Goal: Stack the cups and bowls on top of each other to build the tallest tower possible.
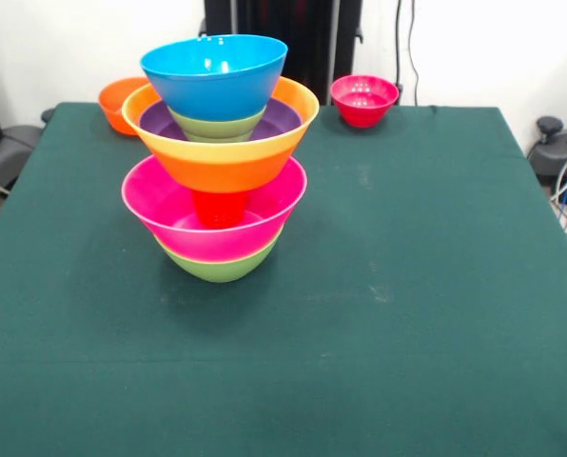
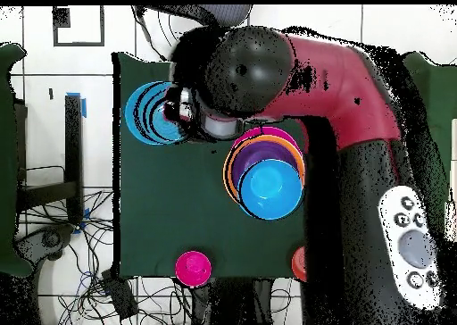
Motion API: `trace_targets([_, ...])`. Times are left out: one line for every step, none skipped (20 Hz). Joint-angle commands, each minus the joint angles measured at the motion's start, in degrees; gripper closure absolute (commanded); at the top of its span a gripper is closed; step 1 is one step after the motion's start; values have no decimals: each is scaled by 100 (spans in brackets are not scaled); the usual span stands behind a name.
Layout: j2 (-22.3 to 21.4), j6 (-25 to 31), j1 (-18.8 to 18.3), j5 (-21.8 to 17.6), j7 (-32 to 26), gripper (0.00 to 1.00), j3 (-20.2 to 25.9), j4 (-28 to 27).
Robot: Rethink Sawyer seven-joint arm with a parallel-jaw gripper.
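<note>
Green, pink, orange, purple and blue bowls plus the cup (image 1: 218, 206) already form the tower (image 1: 219, 157) beside the arm (image 2: 330, 89), whose gripper (image 2: 190, 107) holds another blue bowl (image 2: 152, 113); small orange (image 1: 119, 102) and red (image 1: 363, 100) bowls remain unstacked.

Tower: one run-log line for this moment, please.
tower: standing | top: blue bowl | loose behind it: orange bowl, small red-pink bowl | arm: over table beside tower
</note>
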Motion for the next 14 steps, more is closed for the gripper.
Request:
trace_targets([146,872,-210,-523,-2119,100,675,-310])
trace_targets([187,916,-238,-575,-2130,100,715,-385])
trace_targets([227,946,-271,-622,-2163,100,750,-450])
trace_targets([258,967,-322,-678,-2244,100,795,-490])
trace_targets([290,1038,-363,-766,-2321,100,828,-563])
trace_targets([309,1097,-411,-835,-2400,100,859,-621])
trace_targets([257,1149,-464,-882,-2472,100,887,-584])
trace_targets([255,1206,-515,-940,-2541,100,915,-621])
trace_targets([230,1281,-559,-1015,-2621,100,941,-645])
trace_targets([226,1373,-614,-1049,-2675,100,964,-673])
trace_targets([230,1433,-677,-1115,-2801,100,1004,-723])
trace_targets([210,1471,-722,-1219,-2864,100,1000,-773])
trace_targets([211,1504,-779,-1304,-2966,100,1034,-851])
trace_targets([171,1548,-840,-1361,-3055,100,1065,-853])
